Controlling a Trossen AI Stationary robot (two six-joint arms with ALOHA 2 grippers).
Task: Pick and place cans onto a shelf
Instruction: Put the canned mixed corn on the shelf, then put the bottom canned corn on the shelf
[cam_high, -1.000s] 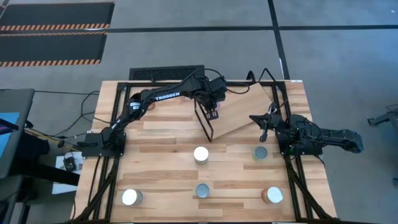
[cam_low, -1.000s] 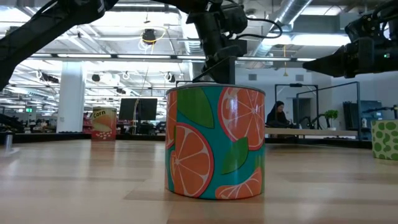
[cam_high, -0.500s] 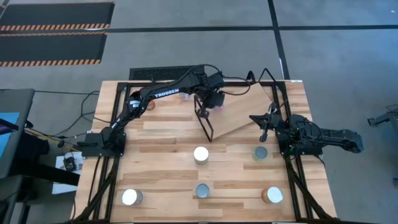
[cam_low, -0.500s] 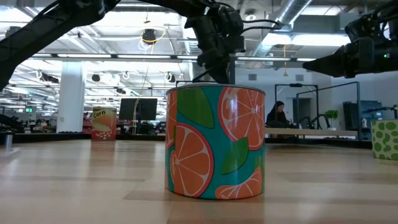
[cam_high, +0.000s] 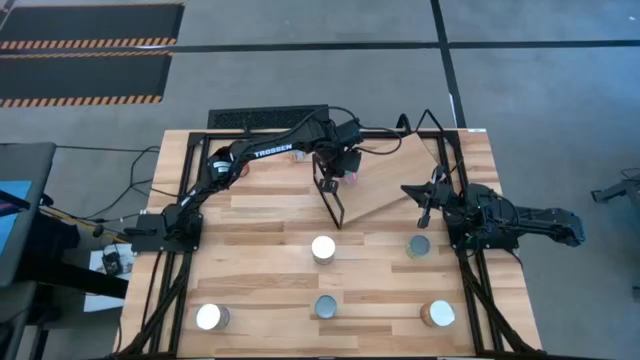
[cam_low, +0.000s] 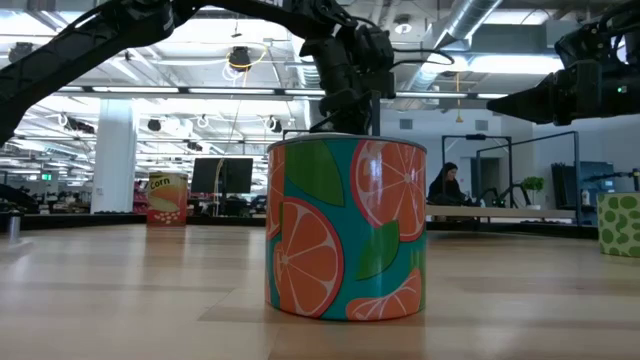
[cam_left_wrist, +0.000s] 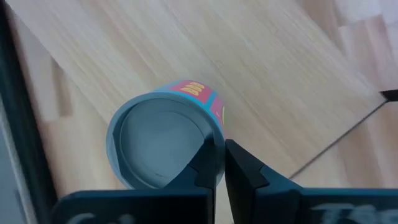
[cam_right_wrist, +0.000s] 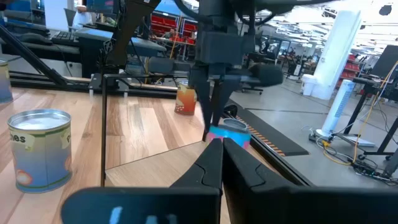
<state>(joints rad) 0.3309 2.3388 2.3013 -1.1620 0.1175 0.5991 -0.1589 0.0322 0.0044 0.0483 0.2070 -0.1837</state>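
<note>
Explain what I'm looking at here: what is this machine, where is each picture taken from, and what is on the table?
This is a robot with two dark jointed arms fixed to a wooden tabletop, each ending in a two-finger gripper. One picture looks straight down from above, one looks level across the table top, and two come from cameras on the arms' wrists. Five small round tin cans stand on the bare table, among them a white-topped can. The low view is filled by a can with an orange-slice label. At the far side lies a tilted light-wood shelf board. The left gripper, fingers shut, is over the shelf, right beside a blue-rimmed can with a pink label, and seems to hold nothing. The right gripper, also shut and empty, waits by the shelf's right end.
</note>
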